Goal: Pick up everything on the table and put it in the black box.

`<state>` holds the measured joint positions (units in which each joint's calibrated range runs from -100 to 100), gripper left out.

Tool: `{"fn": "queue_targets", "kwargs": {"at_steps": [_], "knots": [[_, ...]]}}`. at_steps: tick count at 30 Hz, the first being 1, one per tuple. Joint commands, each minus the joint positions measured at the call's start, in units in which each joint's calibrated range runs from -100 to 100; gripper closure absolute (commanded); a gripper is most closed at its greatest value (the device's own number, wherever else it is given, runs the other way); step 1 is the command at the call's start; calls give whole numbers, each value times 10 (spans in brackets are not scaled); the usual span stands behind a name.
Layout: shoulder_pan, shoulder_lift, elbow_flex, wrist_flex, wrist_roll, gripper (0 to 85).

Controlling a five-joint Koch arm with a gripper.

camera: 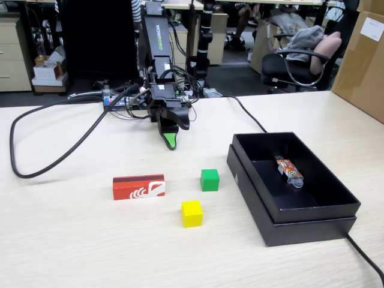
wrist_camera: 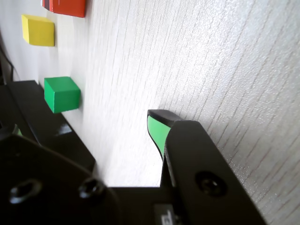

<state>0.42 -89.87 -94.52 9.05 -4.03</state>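
The green cube (camera: 210, 179), the yellow cube (camera: 192, 213) and the red box with a white logo (camera: 138, 187) lie on the beige table (camera: 72, 240). The black box (camera: 258, 186) stands to their right in the fixed view. My gripper (camera: 171, 137) hangs low over the table behind the cubes, apart from them, open and empty. In the wrist view my gripper (wrist_camera: 84, 124) shows one green-padded finger (wrist_camera: 157, 133) at the right with bare table in the gap. The green cube (wrist_camera: 62, 93), yellow cube (wrist_camera: 38, 30) and red box (wrist_camera: 65, 6) lie beyond it.
A small colourful wrapped packet (camera: 289, 170) lies inside the black box. A thick black cable (camera: 36, 162) loops over the table's left side, and another (camera: 366, 258) runs off at the front right. A tan carton (camera: 363, 66) stands at the far right.
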Motion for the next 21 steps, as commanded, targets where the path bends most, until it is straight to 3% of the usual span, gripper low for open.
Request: {"fn": "queue_targets", "kwargs": {"at_steps": [1,21], "knots": [[0,1,-8,-9,0,354],[1,-6,-9,-9,0,354]]}}
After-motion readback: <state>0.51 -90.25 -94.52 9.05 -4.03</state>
